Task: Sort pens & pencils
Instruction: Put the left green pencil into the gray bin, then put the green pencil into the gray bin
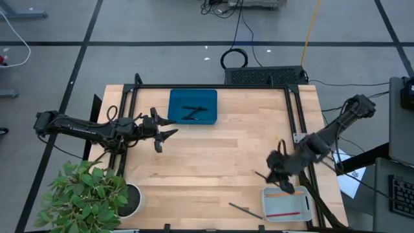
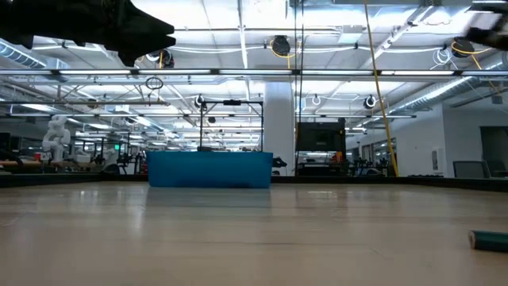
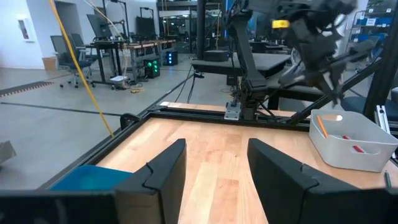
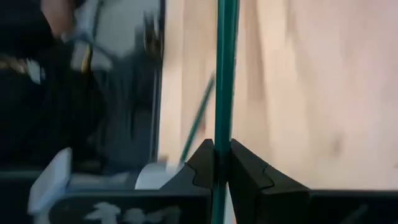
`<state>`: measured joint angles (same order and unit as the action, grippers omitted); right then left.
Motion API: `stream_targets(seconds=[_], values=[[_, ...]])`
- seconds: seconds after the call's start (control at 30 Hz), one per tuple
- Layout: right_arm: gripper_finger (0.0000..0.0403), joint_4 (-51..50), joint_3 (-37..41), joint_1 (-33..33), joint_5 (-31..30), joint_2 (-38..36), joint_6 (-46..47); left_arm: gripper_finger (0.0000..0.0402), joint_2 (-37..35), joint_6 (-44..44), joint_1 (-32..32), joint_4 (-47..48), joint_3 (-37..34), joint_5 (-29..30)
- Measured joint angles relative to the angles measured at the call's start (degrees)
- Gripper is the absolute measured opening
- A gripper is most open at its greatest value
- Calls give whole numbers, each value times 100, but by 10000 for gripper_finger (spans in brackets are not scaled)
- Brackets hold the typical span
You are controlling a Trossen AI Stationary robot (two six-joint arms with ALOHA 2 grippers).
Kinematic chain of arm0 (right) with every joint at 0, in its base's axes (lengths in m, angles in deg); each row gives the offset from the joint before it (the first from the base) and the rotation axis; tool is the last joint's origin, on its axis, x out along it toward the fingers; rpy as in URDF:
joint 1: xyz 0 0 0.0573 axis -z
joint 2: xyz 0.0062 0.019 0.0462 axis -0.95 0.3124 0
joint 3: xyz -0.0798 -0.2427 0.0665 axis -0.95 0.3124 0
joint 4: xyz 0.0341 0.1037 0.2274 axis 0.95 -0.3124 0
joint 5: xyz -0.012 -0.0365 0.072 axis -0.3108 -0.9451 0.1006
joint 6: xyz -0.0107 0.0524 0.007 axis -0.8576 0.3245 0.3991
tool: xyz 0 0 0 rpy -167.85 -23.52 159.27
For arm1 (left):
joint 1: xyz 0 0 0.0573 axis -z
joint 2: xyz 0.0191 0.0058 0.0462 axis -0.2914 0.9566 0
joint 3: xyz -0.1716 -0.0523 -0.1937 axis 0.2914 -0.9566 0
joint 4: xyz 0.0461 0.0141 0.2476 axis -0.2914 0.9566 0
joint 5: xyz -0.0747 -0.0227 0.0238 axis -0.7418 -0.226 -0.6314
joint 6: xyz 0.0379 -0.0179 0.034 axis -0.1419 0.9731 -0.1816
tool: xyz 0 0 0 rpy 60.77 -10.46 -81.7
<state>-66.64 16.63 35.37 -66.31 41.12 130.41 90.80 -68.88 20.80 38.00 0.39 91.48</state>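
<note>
A blue tray (image 1: 193, 97) at the far middle holds a few black pens (image 1: 191, 111). A white tray (image 1: 304, 206) at the near right holds a red pencil (image 1: 283, 213), and an orange pencil (image 3: 322, 124) leans on its rim. My right gripper (image 1: 275, 173) hovers beside the white tray, shut on a thin dark greenish stick (image 4: 225, 74). A second dark stick (image 1: 244, 208) lies flat on the table left of the white tray. My left gripper (image 1: 169, 133) is open and empty, left of the blue tray. My right gripper pinches the dark stick's shaft (image 4: 219, 134) between its two fingertips (image 4: 245, 163). The stick passes between them and reaches far out past them. It shows lifted clear of the table in the right wrist view.
A potted plant (image 1: 90, 194) stands at the near left corner. A black frame (image 1: 213, 86) runs along the table's far and side edges. Bare wood lies between the two trays. The second stick's end shows in the low view (image 2: 488, 240).
</note>
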Motion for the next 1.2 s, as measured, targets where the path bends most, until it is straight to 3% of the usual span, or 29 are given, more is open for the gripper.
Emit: stream_targets(seconds=[0.2, 0.37, 0.73, 1.2], values=[[13, -169, 106, -1207, 2, 502, 2058, 175, 0, -2, 0, 19, 2, 0], [13, -156, 106, -1794, 4, 1025, 2836, 175, 0, -2, 0, 19, 2, -2], [13, -142, 124, -2626, 19, 1246, 3527, 175, 0, 155, 0, 39, 2, -2], [56, 781, 864, -2610, 2, 1248, 4069, 175, 0, 170, 0, 44, 4, -4]])
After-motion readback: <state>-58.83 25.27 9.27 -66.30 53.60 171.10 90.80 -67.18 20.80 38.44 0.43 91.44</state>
